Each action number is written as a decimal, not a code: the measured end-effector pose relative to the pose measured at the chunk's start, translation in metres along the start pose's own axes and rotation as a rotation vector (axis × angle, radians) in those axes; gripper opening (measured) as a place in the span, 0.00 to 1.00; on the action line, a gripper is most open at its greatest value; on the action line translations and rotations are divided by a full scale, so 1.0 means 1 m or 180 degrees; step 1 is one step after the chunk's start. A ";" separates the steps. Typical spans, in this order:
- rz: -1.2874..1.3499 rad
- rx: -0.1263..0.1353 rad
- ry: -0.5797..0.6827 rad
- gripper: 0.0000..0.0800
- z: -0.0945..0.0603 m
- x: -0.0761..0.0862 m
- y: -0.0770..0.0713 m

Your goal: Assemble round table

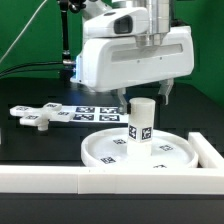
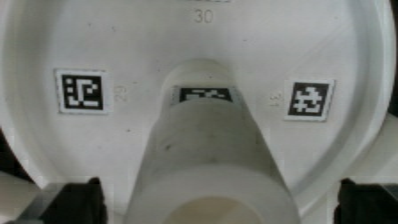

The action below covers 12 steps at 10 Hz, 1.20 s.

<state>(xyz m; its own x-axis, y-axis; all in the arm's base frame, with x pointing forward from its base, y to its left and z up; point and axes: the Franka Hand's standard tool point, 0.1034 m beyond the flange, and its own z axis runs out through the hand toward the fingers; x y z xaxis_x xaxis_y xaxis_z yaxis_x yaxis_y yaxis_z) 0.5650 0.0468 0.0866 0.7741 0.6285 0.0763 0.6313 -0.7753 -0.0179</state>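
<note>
Nearby, cross-shaped piece point(image 1: 36, 117) (beside marker board point(image 1: 96, 110))

Post point(image 1: 140, 122) upright on disc point(image 1: 100, 151); cross piece point(image 1: 38, 116) apart.

Not much actual writing here, tbh. The only near-readable bits are faint raised marks on the round disc point(image 2: 71, 50) in the wrist view. One looks like "30", and there's a blurrier line above it I can't make out. The rest is black-and-white square tags point(image 2: 80, 88), patterns not letters. They're on the disc and post point(image 1: 140, 122) right below the tool point(image 1: 147, 98), and on the cross-shaped piece point(image 1: 35, 117) and marker board point(image 1: 92, 111) off to its side.
</note>
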 end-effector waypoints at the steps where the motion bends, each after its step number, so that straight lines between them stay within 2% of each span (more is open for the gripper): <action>1: -0.0263 -0.0009 -0.0027 0.81 0.000 0.003 -0.002; 6: -0.1230 0.0023 -0.0097 0.81 0.006 -0.002 -0.003; 12: -0.2558 -0.0015 -0.0206 0.81 0.008 -0.007 0.002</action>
<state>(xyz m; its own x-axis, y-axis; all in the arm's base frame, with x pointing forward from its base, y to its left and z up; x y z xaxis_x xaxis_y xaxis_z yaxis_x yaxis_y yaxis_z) 0.5610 0.0411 0.0782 0.0848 0.9964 0.0063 0.9961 -0.0849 0.0222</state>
